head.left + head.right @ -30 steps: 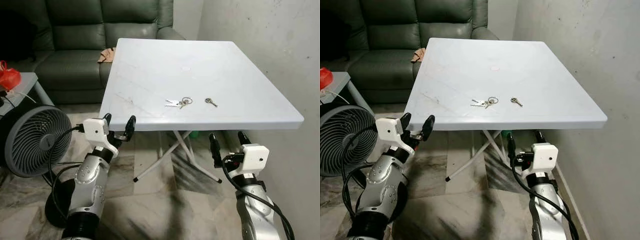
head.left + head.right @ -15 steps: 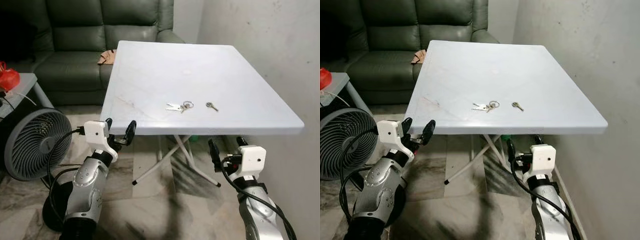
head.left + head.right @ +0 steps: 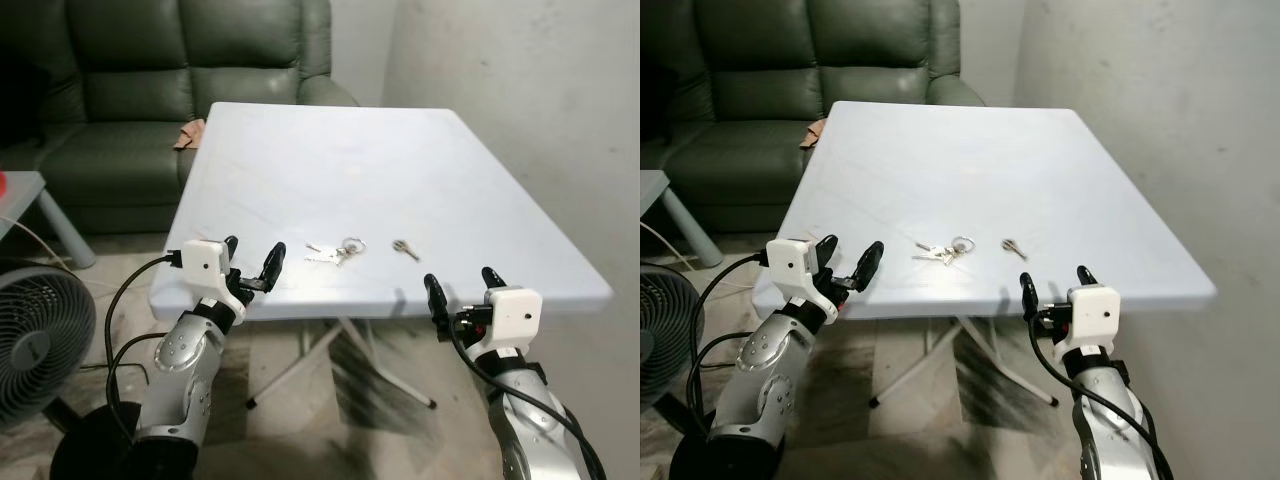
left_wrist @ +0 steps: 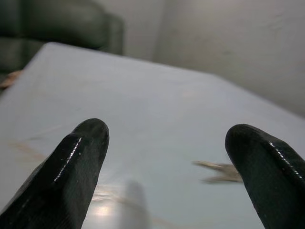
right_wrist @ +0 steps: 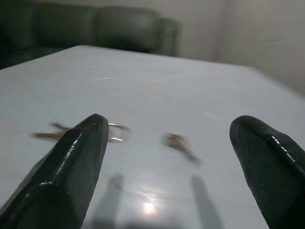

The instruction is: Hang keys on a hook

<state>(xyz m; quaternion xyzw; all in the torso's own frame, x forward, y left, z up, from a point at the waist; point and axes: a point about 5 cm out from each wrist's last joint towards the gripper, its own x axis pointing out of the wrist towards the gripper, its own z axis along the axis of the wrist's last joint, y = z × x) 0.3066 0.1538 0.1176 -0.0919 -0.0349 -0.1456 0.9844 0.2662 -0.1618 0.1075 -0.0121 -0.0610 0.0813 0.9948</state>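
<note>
- A white folding table (image 3: 480, 180) stands against a pale wall, with a dark green sofa (image 3: 150, 60) behind it.
- A bunch of keys on a ring (image 3: 335, 251) lies near the table's front edge; a single key (image 3: 404, 248) lies just to its right, apart from it.
- The left gripper (image 3: 253, 262) hovers over the table's front left corner, fingers spread wide, holding nothing.
- The right gripper (image 3: 463, 288) hangs at the front edge, right of the keys, also wide open and empty.
- A fan (image 3: 35, 340) sits on the floor at left.
</note>
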